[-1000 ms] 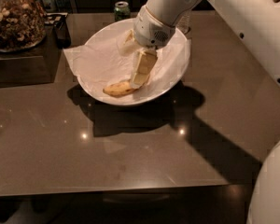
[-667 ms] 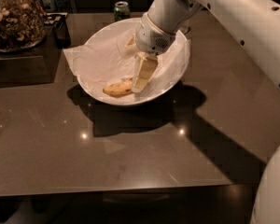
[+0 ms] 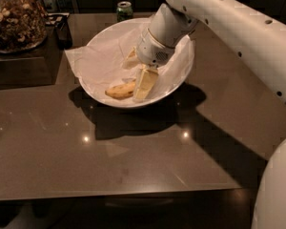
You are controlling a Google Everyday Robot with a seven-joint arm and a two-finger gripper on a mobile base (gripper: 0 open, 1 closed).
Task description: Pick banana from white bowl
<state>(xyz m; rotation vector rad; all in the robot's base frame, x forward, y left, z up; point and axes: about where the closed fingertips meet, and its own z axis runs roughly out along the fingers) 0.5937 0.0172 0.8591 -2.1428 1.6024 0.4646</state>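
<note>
The white bowl [image 3: 101, 41], lined with crinkled white paper, stands at the back middle of the dark table. The yellow banana [image 3: 118, 90] lies on the paper at the bowl's front. My gripper [image 3: 137, 73] reaches down into the bowl from the upper right. It is open, with one pale finger [image 3: 145, 83] resting at the banana's right end and the other finger [image 3: 130, 57] farther back over the paper. The banana's right tip is hidden behind the near finger. The banana lies on the paper and is not lifted.
A glass jar of nuts [image 3: 15, 18] stands on a raised dark block at the back left. A green can [image 3: 124, 9] stands behind the bowl. My white arm [image 3: 238, 32] crosses the right side. The table's front edge [image 3: 114, 194] runs near the bottom.
The gripper has come a little lower and nearer inside the bowl, toward the banana's right end. The banana and bowl have not moved.
</note>
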